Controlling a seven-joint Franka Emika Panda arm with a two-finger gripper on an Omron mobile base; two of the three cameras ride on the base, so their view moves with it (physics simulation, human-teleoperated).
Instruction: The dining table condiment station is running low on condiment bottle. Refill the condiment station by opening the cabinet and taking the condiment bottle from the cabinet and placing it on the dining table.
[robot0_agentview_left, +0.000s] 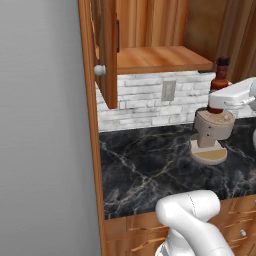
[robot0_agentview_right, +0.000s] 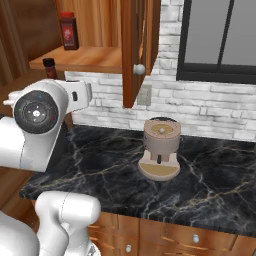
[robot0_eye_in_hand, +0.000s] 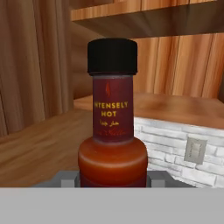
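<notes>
The condiment bottle (robot0_eye_in_hand: 112, 122) stands upright right in front of the hand camera, its black cap at 12 o'clock and its rounded red-orange shoulder at 6 o'clock, where it sinks between two small grey finger tips (robot0_eye_in_hand: 65, 180) that show at 7 and 5 o'clock of the bottle. The gripper (robot0_eye_in_hand: 112, 181) is partly closed, its jaws pinching the bottle's body from both sides; the dark label on the neck reads "INTENSELY HOT".

In the left base view the bottle (robot0_agentview_left: 220, 75) shows its cap and neck just above the white arm's wrist, at about 2 o'clock of the picture, out in front of the cabinet (robot0_agentview_left: 150, 55) and below its shelf edge, above the black marble counter (robot0_agentview_left: 145, 170). The bottle rests on no surface there. In the right base view its cap (robot0_agentview_right: 49, 67) peeks above the arm at 10 o'clock, just under the shelf.

The cabinet stands with both doors swung open. A second dark red jar (robot0_agentview_right: 68, 31) sits on the shelf inside, at 11 o'clock in the right base view. A beige coffee grinder (robot0_agentview_right: 160, 148) stands on the counter, at 4 o'clock of the bottle in that view and well apart from it. A wall outlet (robot0_agentview_left: 169, 90) is set in the white brick backsplash behind.
</notes>
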